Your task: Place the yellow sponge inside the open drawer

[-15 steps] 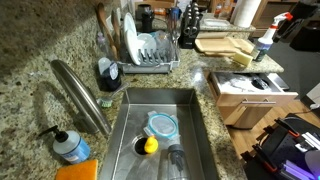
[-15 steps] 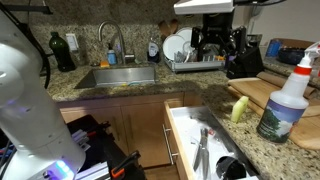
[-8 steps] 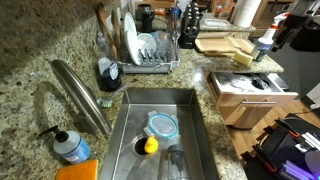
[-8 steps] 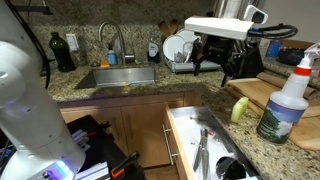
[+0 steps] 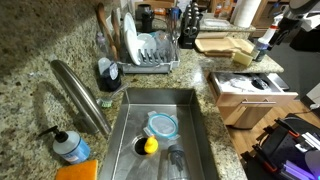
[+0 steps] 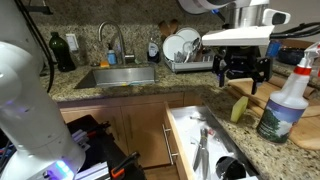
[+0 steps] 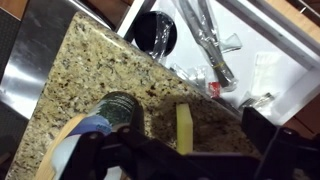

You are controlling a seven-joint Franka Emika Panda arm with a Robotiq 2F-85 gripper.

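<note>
Hovering above the sponge [image 6: 239,108] on the counter [image 6: 250,128] just beside the drawer [image 6: 183,122], gripper [image 6: 243,82] has jaws apart (nothing held): approach step, next likely calls for dropping straight and closing.

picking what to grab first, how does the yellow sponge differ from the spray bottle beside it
The yellow sponge is a small yellow block; the spray bottle is much taller, with a pale body and a trigger head. The sponge sits close to the edge of the open drawer; the bottle stands farther from it. Both rest on the granite counter.
</note>
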